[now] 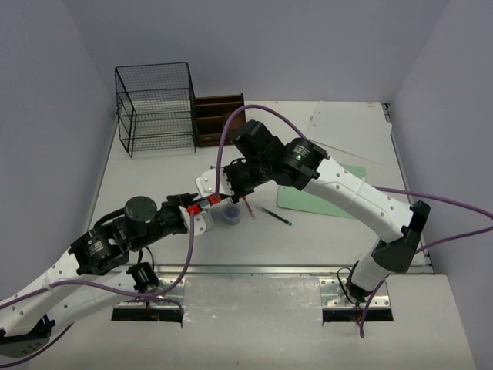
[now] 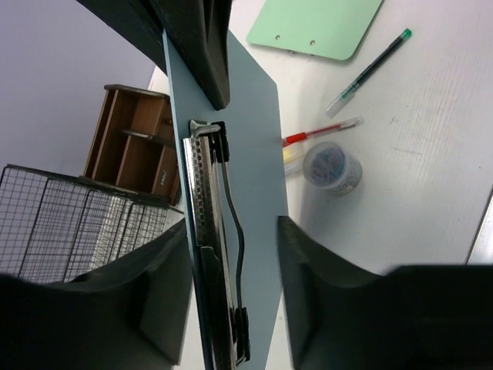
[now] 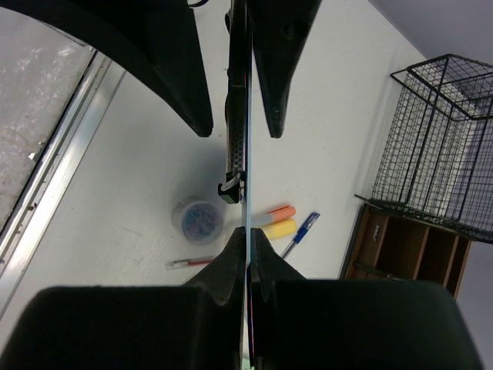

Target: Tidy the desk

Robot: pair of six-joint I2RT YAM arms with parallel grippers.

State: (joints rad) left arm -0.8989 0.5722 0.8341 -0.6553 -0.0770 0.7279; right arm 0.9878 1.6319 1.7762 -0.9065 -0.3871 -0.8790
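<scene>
Clipboard (image 2: 250, 146), thin, stiff (light, probably slick), hangs over the desk (image 2: 416, 169): right gripper (image 3: 246, 250) pinches its edge, left gripper (image 2: 231, 231) straddles it, jaws apart; best taken beside the metal clip (image 2: 202, 231).

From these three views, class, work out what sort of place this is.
Likely a robot-lab mock-up of an office: a white desk with robot arms mounted at its edge, a wire-mesh rack and a green clipboard.
</scene>
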